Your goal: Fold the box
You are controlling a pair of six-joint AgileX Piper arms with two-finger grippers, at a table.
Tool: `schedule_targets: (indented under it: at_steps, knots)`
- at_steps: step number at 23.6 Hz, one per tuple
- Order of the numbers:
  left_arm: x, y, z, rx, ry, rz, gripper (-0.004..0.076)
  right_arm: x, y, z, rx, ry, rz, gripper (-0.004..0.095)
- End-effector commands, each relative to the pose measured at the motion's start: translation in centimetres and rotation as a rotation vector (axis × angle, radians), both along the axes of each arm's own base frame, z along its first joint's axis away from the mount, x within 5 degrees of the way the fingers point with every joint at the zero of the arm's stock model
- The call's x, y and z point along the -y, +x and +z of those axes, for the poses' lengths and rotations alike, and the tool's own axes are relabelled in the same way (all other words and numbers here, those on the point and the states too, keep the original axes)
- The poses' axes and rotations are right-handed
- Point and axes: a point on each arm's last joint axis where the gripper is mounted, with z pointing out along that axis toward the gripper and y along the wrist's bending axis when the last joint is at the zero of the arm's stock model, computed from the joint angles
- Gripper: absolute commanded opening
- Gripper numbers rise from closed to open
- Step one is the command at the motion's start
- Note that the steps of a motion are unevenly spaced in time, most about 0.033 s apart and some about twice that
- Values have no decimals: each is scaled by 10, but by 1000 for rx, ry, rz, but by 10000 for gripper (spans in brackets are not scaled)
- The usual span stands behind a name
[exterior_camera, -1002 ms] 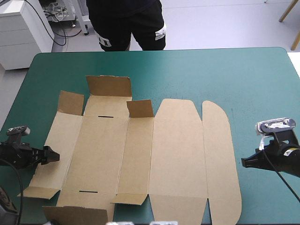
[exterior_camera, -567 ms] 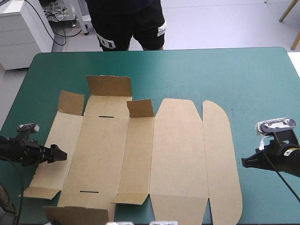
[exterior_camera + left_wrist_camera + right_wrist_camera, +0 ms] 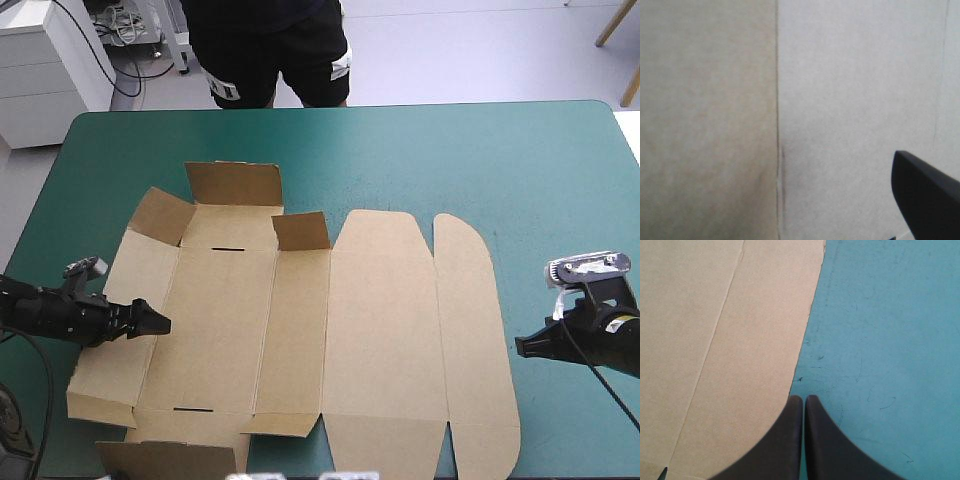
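Already the left gripper (image 3: 150, 322) has pushed onto the box's (image 3: 380, 330) left wall, which starts rising; its grip I cannot tell. The right gripper (image 3: 803, 399), pinched together, idles beside the box's right edge above the teal-green cover (image 3: 500, 160).

I saw the box (image 3: 380, 330) as plain brown board, matt and dry-looking, with a faint paper grain and pressed crease lines; close under the left wrist it read as smooth card. The worktop (image 3: 470, 150) wore a teal-green cover (image 3: 880, 340), matt too, marked by fine dark scuffs and scratches. The right arm's jaws were smooth black with a dull sheen.
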Motion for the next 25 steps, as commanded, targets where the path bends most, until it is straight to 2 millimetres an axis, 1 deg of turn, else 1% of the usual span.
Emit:
schedule_targets:
  at_steps: [1,4,5,7,10,11,12,14,16,17,18,25]
  knots:
    - [14,-5,5,-50,-65,-83,691,0,3,10,73,-2,-8,-2]
    - [13,-6,4,-60,-54,-87,686,0,2,10,65,-1,-6,-2]
    - [13,-6,4,-58,-53,-87,665,0,2,10,65,-1,-4,-2]
    - [12,-3,8,-49,-46,-79,572,0,2,10,65,-1,-4,-3]
    - [10,0,11,-41,-40,-70,361,0,2,10,65,-1,-4,-2]
    - [10,0,11,-41,-40,-70,322,0,2,10,65,-1,-4,-2]
    - [10,0,11,-42,-38,-71,264,0,2,10,65,-1,-4,-2]
    - [10,0,11,-42,-39,-71,187,0,2,10,65,-1,-4,-2]
    - [10,0,11,-42,-39,-71,81,0,2,10,65,-1,-4,-3]
    - [10,0,11,-42,-39,-71,15,0,2,10,65,-1,-4,-2]
    - [10,0,11,-42,-39,-71,-10,0,2,10,65,-1,-4,-2]
    - [10,0,11,-42,-38,-71,-4,0,2,10,67,-1,-5,-2]
